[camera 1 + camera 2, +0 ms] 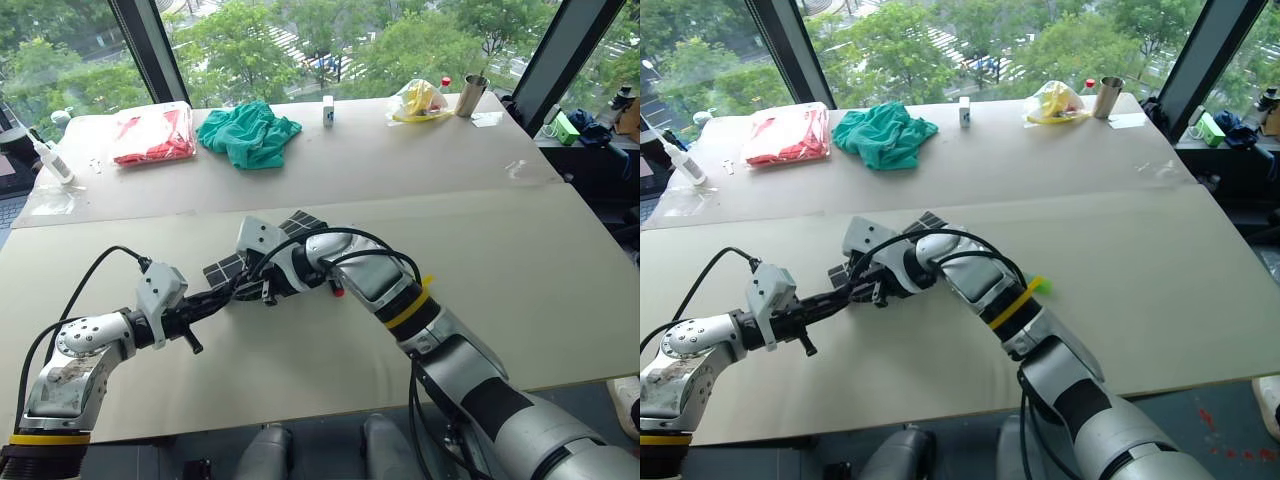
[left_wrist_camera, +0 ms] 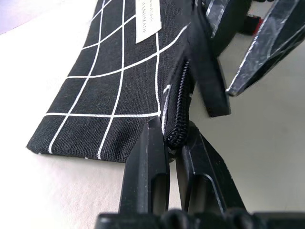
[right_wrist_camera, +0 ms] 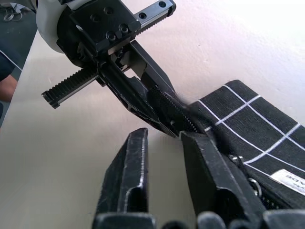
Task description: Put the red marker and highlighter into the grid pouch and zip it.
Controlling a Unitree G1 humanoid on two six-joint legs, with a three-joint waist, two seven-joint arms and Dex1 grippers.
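Note:
The grid pouch (image 1: 225, 268) is held at a tilt over the near table, black with white lines and a white label (image 2: 147, 21). My left gripper (image 2: 172, 131) is shut on the pouch's near corner, at the end of its zipper. My right gripper (image 3: 164, 134) hovers just over that same end with its jaws apart and nothing between them. A small red tip (image 1: 340, 291) shows under my right wrist, and a neon green bit (image 1: 1043, 286) peeks out behind my right forearm. I cannot tell whether these are the red marker and the highlighter.
On the far table lie a red packet in clear plastic (image 1: 153, 135), a teal cloth (image 1: 250, 133), a small white box (image 1: 328, 110), a yellow bag (image 1: 420, 100) and a metal cup (image 1: 470, 95). A white bottle (image 1: 52, 160) lies at the far left.

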